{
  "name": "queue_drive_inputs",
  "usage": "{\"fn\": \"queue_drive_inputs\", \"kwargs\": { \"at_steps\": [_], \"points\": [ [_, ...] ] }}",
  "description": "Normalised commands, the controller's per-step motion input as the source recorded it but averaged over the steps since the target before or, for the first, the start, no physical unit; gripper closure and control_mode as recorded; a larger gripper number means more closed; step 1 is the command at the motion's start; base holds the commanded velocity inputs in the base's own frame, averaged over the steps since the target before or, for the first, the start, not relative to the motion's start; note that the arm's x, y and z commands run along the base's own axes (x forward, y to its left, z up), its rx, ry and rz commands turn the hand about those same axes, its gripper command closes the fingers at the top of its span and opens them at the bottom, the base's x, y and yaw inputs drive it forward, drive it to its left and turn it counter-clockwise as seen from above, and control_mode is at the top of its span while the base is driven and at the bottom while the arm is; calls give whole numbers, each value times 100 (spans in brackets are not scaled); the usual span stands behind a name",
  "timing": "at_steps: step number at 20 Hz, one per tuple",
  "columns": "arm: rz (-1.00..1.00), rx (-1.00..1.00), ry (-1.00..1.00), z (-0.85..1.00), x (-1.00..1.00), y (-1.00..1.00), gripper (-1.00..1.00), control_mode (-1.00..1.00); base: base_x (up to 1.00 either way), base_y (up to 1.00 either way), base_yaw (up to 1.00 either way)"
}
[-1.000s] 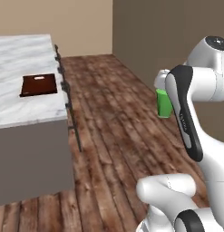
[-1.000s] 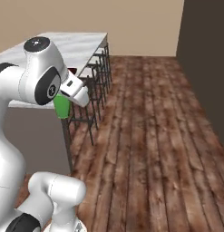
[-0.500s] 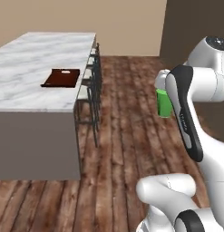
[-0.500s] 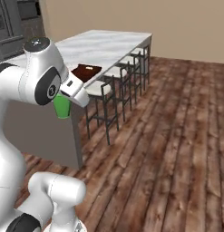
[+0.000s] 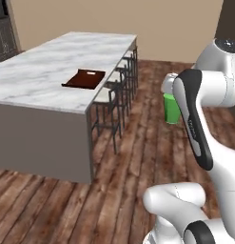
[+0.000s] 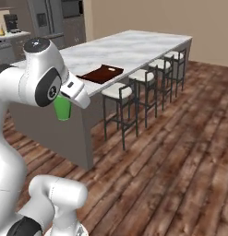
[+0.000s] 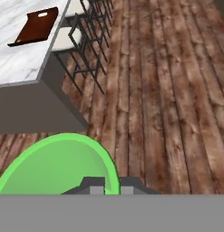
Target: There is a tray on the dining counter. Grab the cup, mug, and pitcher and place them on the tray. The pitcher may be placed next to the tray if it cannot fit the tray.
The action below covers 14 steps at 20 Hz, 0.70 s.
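**While carried above the floor: green cup clamped in the tool**

Clamped on the rim of the green cup, tool raised over the wooden floor, well apart from the desk. Fingertips pinched across the cup wall. Brown tray lying flat on the marble desk, near its stool-side edge. Row of stools tucked along that edge, beyond the cup.

base views flank arm, share dining counter; hand view looks down.
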Motion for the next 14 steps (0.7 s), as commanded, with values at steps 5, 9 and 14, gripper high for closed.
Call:
{"fn": "queue_drive_inputs", "kwargs": {
  "at_steps": [5, 9, 14],
  "points": [
    [0, 0, 0, 0, 0, 0, 100, 100, 20, -69, 38],
    [0, 0, 0, 0, 0, 0, 100, 100, 23, -67, 40],
    [0, 0, 0, 0, 0, 0, 100, 100, 38, -60, 38]
  ]
}}
